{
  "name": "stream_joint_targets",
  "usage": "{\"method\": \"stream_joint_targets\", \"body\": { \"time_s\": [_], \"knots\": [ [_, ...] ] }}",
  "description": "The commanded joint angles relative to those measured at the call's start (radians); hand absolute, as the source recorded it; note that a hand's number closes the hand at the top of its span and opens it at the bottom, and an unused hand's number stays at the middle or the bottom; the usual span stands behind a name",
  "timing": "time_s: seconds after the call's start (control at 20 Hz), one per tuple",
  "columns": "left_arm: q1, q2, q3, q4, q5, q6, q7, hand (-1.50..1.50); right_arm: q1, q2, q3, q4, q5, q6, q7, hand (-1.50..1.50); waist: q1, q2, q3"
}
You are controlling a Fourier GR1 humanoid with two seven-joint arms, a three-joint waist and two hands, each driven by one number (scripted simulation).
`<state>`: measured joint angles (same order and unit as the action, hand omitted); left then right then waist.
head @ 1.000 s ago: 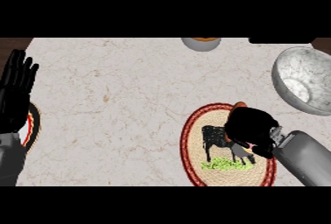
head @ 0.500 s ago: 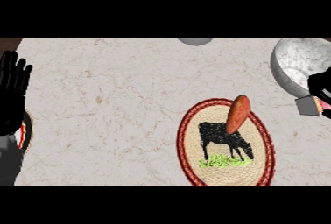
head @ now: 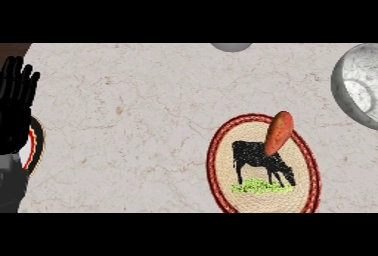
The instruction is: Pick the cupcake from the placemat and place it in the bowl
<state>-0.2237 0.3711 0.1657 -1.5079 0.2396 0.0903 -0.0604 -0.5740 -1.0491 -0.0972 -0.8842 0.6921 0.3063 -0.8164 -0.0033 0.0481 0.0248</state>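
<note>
A round placemat (head: pixel 263 165) with a red rim and a black cow picture lies at the lower right of the counter. On its upper part rests an orange-brown elongated item (head: pixel 278 133), tilted, untouched. The grey marbled bowl (head: pixel 356 87) sits at the right edge, partly cut off. No cupcake shows in it or anywhere else. My left hand (head: pixel 16 107) rests open at the left edge, fingers up. My right hand is out of the view.
A red-rimmed plate (head: pixel 35 142) peeks out at the left edge, partly behind my left hand. A small grey round object (head: pixel 231 47) sits at the counter's far edge, top centre.
My right hand left the placemat, moved right toward the bowl, then went out of view. The orange-brown item it covered now shows on the mat.
</note>
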Motion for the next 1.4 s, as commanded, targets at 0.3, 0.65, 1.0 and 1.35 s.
{"method": "stream_joint_targets", "body": {
  "time_s": [0.3,0.65,1.0,1.35],
  "knots": [
    [-0.016,-0.009,-0.031,-0.013,0.003,-0.022,0.01,0.0,-0.063,-0.09,-0.132,0.207,-0.222,0.131,-0.284,1.5,0.056,-0.007,-0.007],
    [-0.022,-0.011,-0.052,-0.013,-0.01,-0.025,0.022,0.0,-0.089,-0.15,-0.089,0.255,-0.318,0.283,-0.321,1.5,0.076,-0.017,-0.015],
    [-0.036,-0.022,-0.064,0.003,-0.012,-0.029,0.02,0.0,-0.118,-0.177,0.002,0.247,-0.368,0.347,-0.315,1.5,0.097,-0.016,-0.019],
    [-0.056,-0.026,-0.073,0.019,-0.039,-0.013,0.011,0.0,-0.109,-0.161,0.142,0.202,-0.368,0.342,-0.349,1.5,0.085,-0.018,-0.02]
  ]
}}
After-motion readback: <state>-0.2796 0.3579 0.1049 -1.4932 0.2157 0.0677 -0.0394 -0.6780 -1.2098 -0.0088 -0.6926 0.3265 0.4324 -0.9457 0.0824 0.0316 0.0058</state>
